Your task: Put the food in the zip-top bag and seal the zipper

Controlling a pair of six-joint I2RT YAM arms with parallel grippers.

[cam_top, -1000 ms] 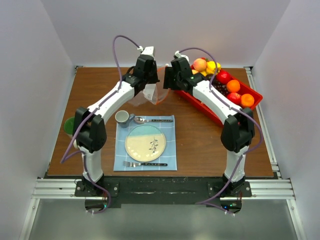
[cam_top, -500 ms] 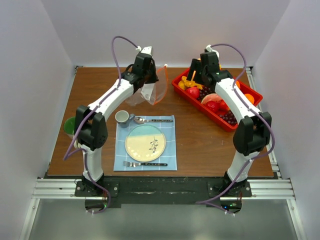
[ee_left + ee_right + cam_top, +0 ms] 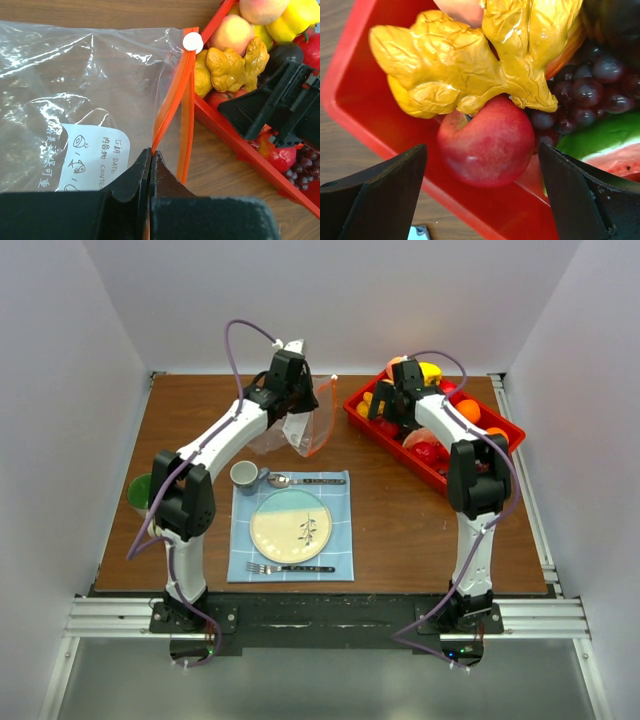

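Note:
The clear zip-top bag [image 3: 296,430] hangs from my left gripper [image 3: 300,412] at the table's back middle. In the left wrist view the left gripper [image 3: 150,156] is shut on the bag's [image 3: 75,90] mouth edge, by the orange-red zipper [image 3: 172,107] with its white slider [image 3: 192,42]. The food lies in the red tray [image 3: 372,430]. My right gripper [image 3: 385,412] is open above the tray's left end. In the right wrist view the right gripper [image 3: 482,170] straddles a red apple [image 3: 487,142] beneath a yellow crinkled piece [image 3: 465,65], with dark grapes [image 3: 592,90] and a watermelon slice [image 3: 600,145] beside.
A blue placemat [image 3: 340,568] holds a plate [image 3: 290,525], fork [image 3: 285,568], spoon [image 3: 300,480] and a grey cup [image 3: 245,476]. A green cup [image 3: 137,490] stands at the left edge. The red tray's wall [image 3: 360,125] is close under my right gripper.
My right arm swung from beside the bag to the tray, then drew back to the tray's left end, over the red apple. My left gripper still holds the bag.

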